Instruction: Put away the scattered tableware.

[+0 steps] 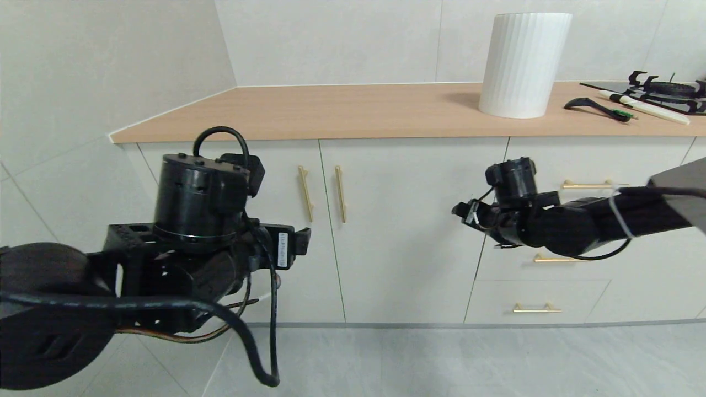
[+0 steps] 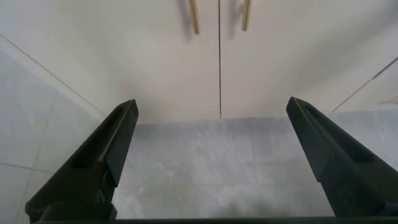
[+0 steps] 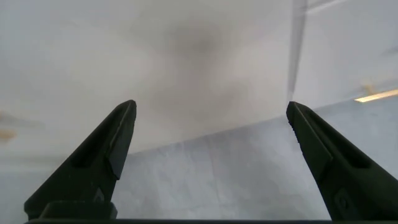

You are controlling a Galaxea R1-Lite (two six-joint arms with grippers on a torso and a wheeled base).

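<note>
On the wooden counter (image 1: 342, 110) at the far right lie a black spoon (image 1: 593, 105) with a green-tipped handle and a long cream-handled utensil (image 1: 651, 108). A tall white ribbed holder (image 1: 524, 65) stands upright just left of them. Both arms hang below counter height, in front of the cabinets. The left arm (image 1: 198, 220) is at the near left. My left gripper (image 2: 211, 102) is open and empty over the floor before the double doors. The right arm (image 1: 529, 218) is beside the drawers, and my right gripper (image 3: 210, 104) is open and empty, facing a cabinet front.
A black stove grate (image 1: 670, 89) sits at the counter's far right edge. White cabinet doors with gold handles (image 1: 305, 193) and drawers (image 1: 538, 310) stand below the counter. A tiled wall closes the left side. Grey floor (image 1: 441, 358) lies in front.
</note>
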